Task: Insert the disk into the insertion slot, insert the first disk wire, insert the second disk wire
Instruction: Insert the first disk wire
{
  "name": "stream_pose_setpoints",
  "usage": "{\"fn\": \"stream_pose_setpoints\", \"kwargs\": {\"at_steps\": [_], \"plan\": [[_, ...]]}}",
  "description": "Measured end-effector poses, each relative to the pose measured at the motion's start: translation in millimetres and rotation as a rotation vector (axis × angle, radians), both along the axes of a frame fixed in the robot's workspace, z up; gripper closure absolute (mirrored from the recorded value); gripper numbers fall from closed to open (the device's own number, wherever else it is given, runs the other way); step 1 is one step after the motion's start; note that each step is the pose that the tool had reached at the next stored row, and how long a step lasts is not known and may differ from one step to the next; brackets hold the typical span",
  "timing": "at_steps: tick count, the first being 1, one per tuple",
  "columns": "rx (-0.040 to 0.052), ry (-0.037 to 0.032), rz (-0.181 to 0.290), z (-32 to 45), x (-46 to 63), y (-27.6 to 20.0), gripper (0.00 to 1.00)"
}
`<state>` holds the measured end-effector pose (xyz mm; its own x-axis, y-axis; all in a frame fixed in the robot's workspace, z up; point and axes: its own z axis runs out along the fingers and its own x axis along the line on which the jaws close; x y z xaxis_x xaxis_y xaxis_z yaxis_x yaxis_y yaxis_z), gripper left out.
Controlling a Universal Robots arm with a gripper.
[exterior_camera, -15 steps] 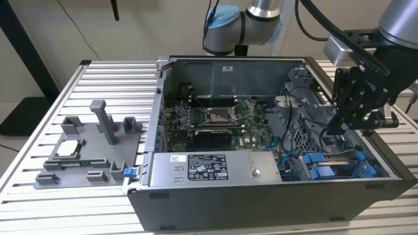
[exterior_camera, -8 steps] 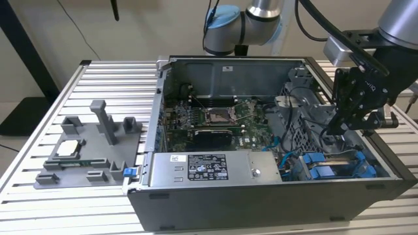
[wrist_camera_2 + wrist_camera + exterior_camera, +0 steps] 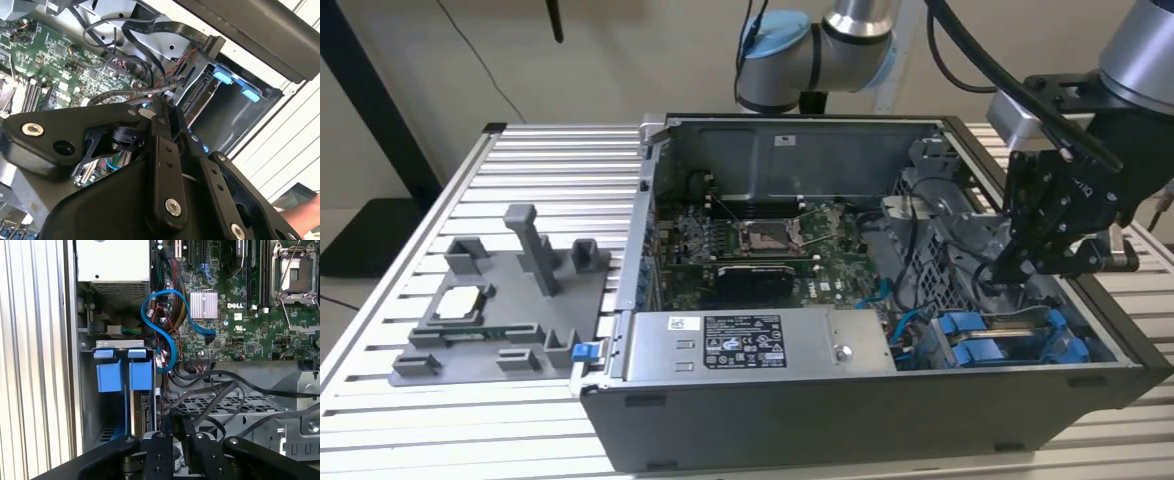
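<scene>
**End effector (image 3: 1006, 272) reaching down by the disk slots**

End effector tips are sitting close together, almost pinched shut, and I cannot tell if a wire is caught between them. It is hanging inside the computer case (image 3: 854, 430), at the side nearest the table (image 3: 534, 150) edge on the exterior view's right, just beside a bunch of black wires (image 3: 227, 385). The disk (image 3: 140, 376) in its blue frame is sitting down in its slot, next to another blue frame (image 3: 108, 376), so I am guessing the first job is done. A blue wire (image 3: 170, 352) is looping loose over the green board (image 3: 240, 335). The wire jobs are looking not finished, but the plugs are hiding from me.
</scene>
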<state>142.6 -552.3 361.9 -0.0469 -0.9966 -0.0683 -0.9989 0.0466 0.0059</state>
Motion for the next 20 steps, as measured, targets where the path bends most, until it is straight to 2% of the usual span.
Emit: {"fn": "stream_pose_setpoints", "kwargs": {"at_steps": [6, 17, 20], "plan": [[0.0000, 0.0014, 0.000, -1.3, 1.6, -9.6, 1.00], [0.0001, 0.0015, 0.000, -2.0, 1.7, -11.4, 1.00], [-0.0001, 0.0016, 0.000, -2.5, 1.9, -13.2, 1.00]]}}
